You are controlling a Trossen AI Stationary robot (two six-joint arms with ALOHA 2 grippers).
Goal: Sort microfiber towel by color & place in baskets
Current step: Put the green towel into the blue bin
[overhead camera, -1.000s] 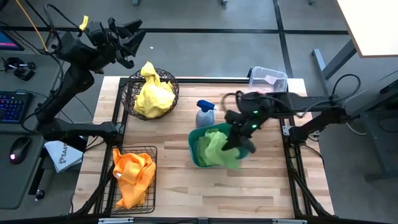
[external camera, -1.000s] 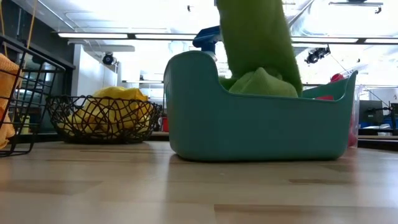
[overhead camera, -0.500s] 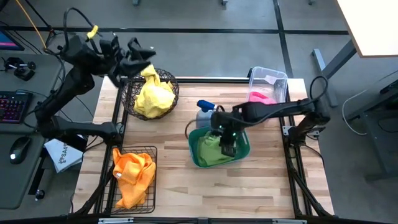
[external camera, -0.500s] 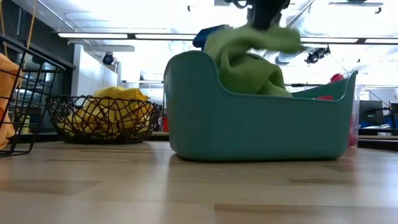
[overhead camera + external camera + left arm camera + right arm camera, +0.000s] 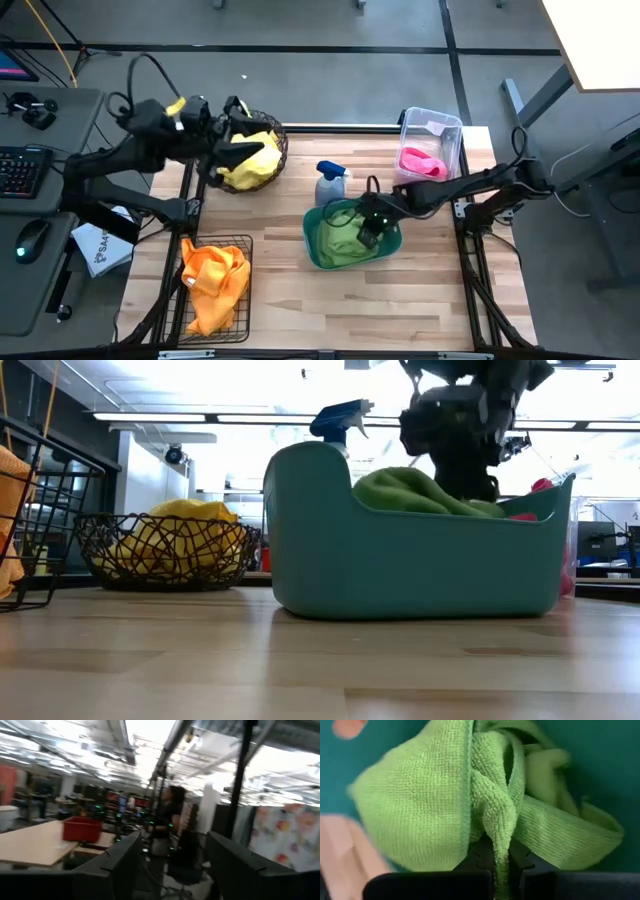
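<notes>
My right gripper (image 5: 368, 226) reaches down into the teal-green tub (image 5: 312, 245) and is shut on a lime green towel (image 5: 420, 805), which lies bunched inside the tub (image 5: 400, 560). My left gripper (image 5: 238, 152) hovers open above the round wire basket (image 5: 278, 150), which holds yellow towels (image 5: 255, 165). In the left wrist view its fingers (image 5: 172, 870) point out into the room with nothing between them. An orange towel (image 5: 213, 280) drapes over the rectangular black wire basket (image 5: 240, 320). A pink towel (image 5: 420, 160) lies in the clear bin (image 5: 432, 122). My right gripper pinches a raised fold of the lime green towel (image 5: 496, 827) between its two fingers. The fingers come slanting down from above, from the table's right side. The rest of the towel lies crumpled on the tub's floor, slack.
A blue-grey spray bottle (image 5: 330, 183) stands just behind the tub, between it and the round basket. Bare wooden table top (image 5: 330, 310) lies along the near edge. A desk with a keyboard (image 5: 20, 170) stands left of the table.
My right gripper has sunk into the teal tub with the green towel. The towel hung down from my right gripper a second ago and now lies bunched inside. My left gripper has swung from beyond the table's far left corner to above the round basket, staying open.
</notes>
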